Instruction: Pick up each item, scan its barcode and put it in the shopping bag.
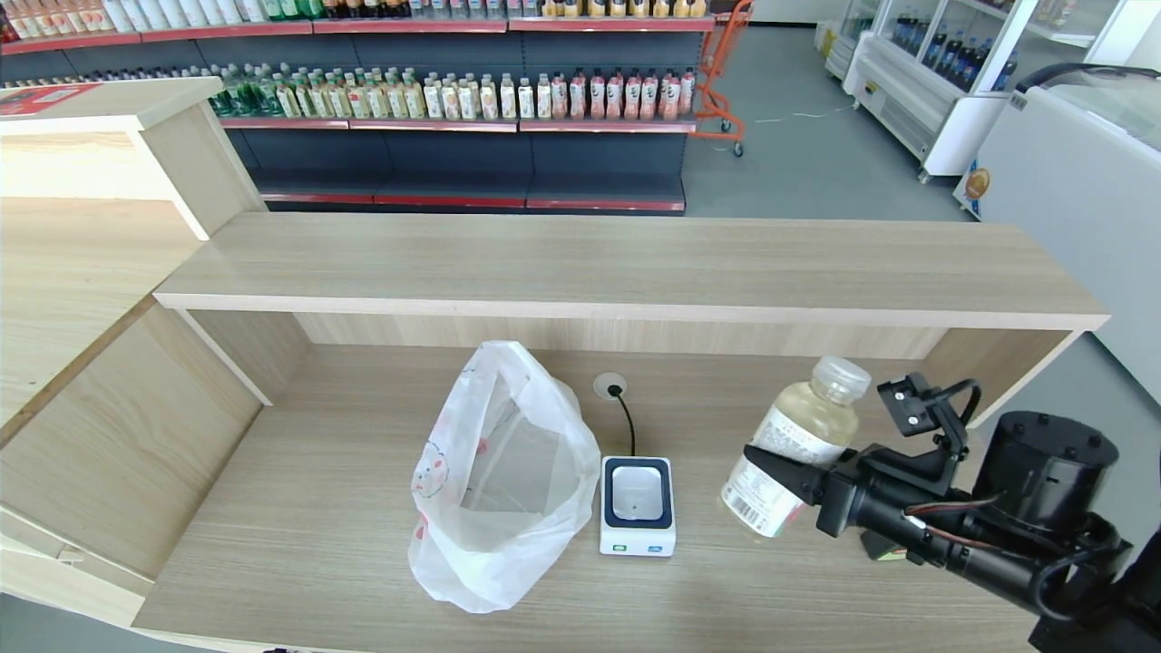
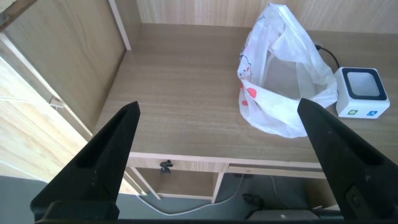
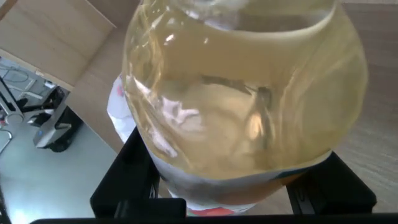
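Bottle (image 1: pixel 803 435) clamped in the right gripper (image 1: pixel 771 467)
Head view: it's held tilted, just right of the scanner (image 1: pixel 637 504); shopping bag (image 1: pixel 499 472) left of that. Left wrist: left gripper (image 2: pixel 219 109) spread wide, holding nothing. Right wrist: jaws pinching the bottle.

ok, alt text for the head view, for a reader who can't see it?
The right gripper holds a bottle of pale drink tilted above the wooden counter, just right of a white barcode scanner. An open white shopping bag stands left of the scanner; shop shelves of drinks run behind.
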### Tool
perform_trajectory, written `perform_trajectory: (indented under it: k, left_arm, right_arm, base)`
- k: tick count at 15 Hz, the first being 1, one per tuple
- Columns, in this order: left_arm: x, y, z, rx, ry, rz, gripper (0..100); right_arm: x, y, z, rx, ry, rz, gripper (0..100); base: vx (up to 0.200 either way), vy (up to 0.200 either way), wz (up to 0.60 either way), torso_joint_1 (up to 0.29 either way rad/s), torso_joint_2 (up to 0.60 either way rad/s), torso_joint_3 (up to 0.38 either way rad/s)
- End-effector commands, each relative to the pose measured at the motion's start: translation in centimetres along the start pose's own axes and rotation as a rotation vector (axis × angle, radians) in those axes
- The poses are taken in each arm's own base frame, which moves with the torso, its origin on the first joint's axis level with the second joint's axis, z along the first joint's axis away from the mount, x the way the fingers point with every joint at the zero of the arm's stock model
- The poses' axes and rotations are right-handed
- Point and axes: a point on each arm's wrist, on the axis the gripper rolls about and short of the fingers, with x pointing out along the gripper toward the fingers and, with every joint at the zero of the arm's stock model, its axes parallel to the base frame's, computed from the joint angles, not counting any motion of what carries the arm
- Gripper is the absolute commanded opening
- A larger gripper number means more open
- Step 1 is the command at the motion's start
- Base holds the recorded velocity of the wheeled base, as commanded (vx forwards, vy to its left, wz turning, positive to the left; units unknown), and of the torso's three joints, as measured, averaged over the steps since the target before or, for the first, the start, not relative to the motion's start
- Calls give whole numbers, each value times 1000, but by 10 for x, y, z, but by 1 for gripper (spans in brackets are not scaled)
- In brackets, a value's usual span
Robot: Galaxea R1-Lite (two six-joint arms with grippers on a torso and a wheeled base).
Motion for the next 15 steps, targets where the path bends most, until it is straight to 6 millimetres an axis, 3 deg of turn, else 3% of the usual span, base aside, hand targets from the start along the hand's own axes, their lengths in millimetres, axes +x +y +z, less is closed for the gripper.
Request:
perform_trajectory:
  k: [1, 5, 15]
  left_arm:
    - [0, 0, 0, -1, -1, 0, 100]
    - [0, 0, 0, 2, -1, 0, 100]
    - [0, 0, 0, 1, 1, 0, 100]
  right_arm:
    - [-25, 11, 3, 17, -2, -1, 0]
    - [-39, 16, 5, 29, -10, 1, 0]
    - [-34, 23, 8, 101, 16, 27, 0]
  base:
    - [0, 0, 0, 0, 0, 0]
    - [0, 0, 0, 0, 0, 0]
    - [0, 200, 0, 2, 2, 2]
